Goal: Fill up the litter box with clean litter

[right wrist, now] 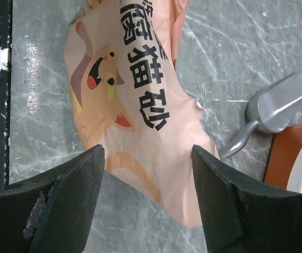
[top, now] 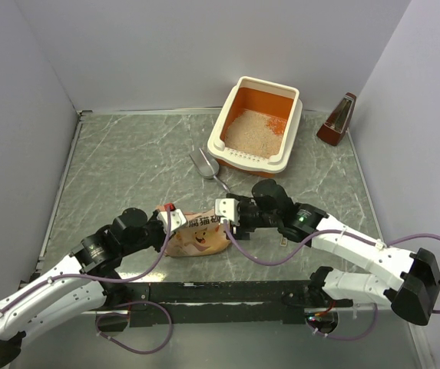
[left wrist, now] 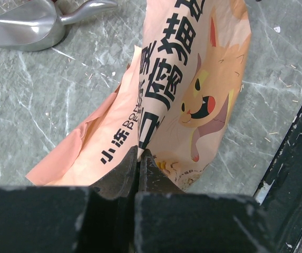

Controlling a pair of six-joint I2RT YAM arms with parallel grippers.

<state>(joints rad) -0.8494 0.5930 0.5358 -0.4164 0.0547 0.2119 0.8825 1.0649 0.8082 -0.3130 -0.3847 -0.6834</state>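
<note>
2 grippers at the bag [left wrist: 193, 95]: left gripper [left wrist: 139, 158] tight on its edge, right gripper [right wrist: 148, 153] wide astride it.

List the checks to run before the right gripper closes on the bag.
1. Left gripper pinching the bag by its edge: ok.
2. Right gripper open, one finger on each side of the bag: ok.
3. Bag's mouth open for pouring: cannot tell.
4. Scoop lying clear of the bag, beside the litter box: ok.
5. Box filled: not ok; clean litter covers only part of the orange floor.
</note>
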